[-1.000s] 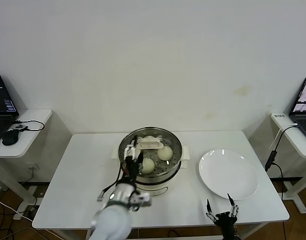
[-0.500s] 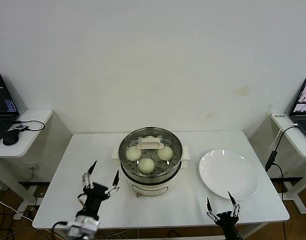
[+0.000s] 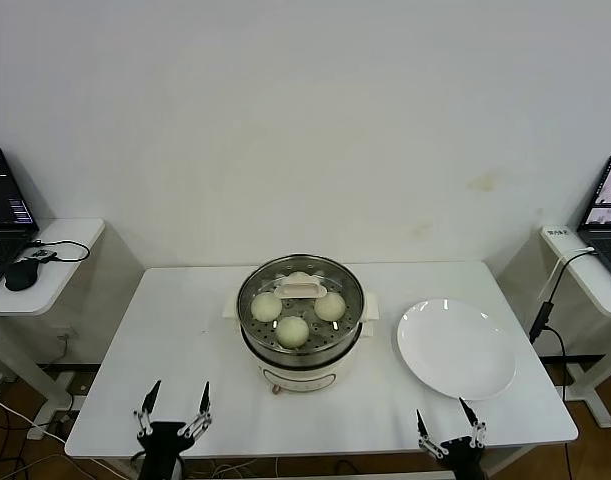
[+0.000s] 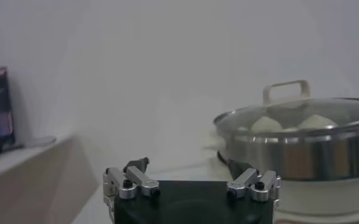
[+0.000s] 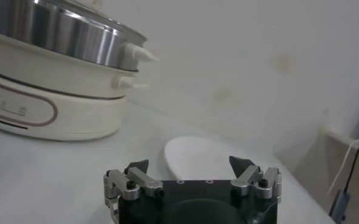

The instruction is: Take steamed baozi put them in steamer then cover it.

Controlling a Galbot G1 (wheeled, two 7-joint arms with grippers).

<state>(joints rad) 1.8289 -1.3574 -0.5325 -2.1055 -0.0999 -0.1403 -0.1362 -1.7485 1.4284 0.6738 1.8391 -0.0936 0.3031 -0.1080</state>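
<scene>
Head view, items listed from the near edge outward:

Left pincer (image 3: 173, 410): at the near left edge of the tabletop (image 3: 185, 340), two dark fingers spread wide, nothing between them. Well apart from the steamer.

Right pincer (image 3: 448, 424): at the near right edge of the tabletop, fingers likewise spread wide and holding nothing; it sits just in front of the white plate (image 3: 456, 349).

Steamer (image 3: 301, 312): round pot of shiny steel on a white electric base, standing at the middle of the tabletop. A clear lid (image 3: 301, 292) with a white handle sits on top. In the left wrist view the steel wall shows as a bright band above the white base, lid handle upright.

Steamed baozi (image 3: 293, 330): smooth, round, cream-white buns, seen through the lid on the perforated tray. Three show plainly, at left, right and front; a fourth is partly hidden behind the lid handle.

White plate: flat, round, bare, to the right of the steamer, near it but not touching.

Surround: side tables at far left and far right, each with a laptop; plain white wall behind
</scene>
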